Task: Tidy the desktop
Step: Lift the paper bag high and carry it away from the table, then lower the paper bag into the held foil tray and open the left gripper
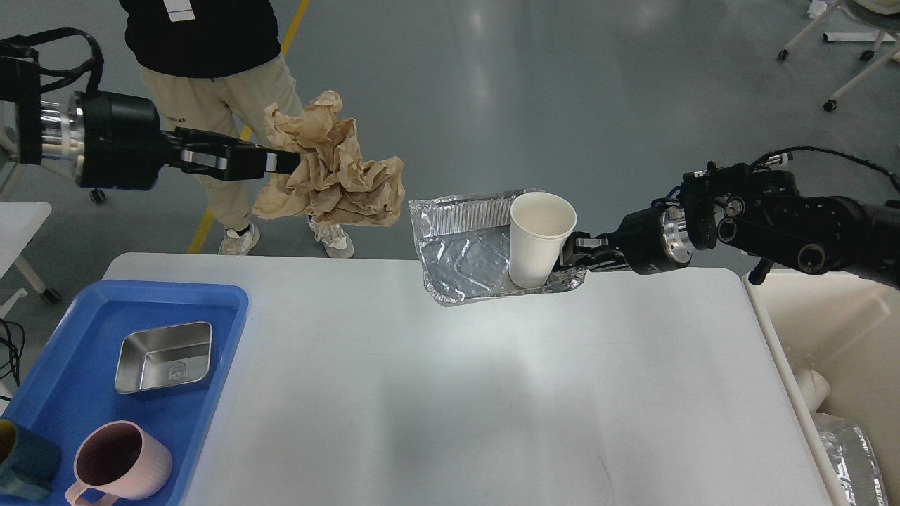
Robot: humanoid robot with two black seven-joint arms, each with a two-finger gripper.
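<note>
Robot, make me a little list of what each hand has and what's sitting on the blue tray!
left gripper: shut on crumpled brown paper, held up in the air
right gripper: shut on foil tray, raised off the desktop
in foil tray: white paper cup, upright
blue tray: steel dish, pink mug, part of a teal cup
far right: cream bin

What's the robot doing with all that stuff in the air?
It's tidying the white desktop. The left gripper holds a crumpled wad of brown paper up high. The right gripper grips the edge of a foil tray with a white paper cup standing in it. On the left, a blue tray holds a steel dish and a pink mug. A cream bin sits on the right.
</note>
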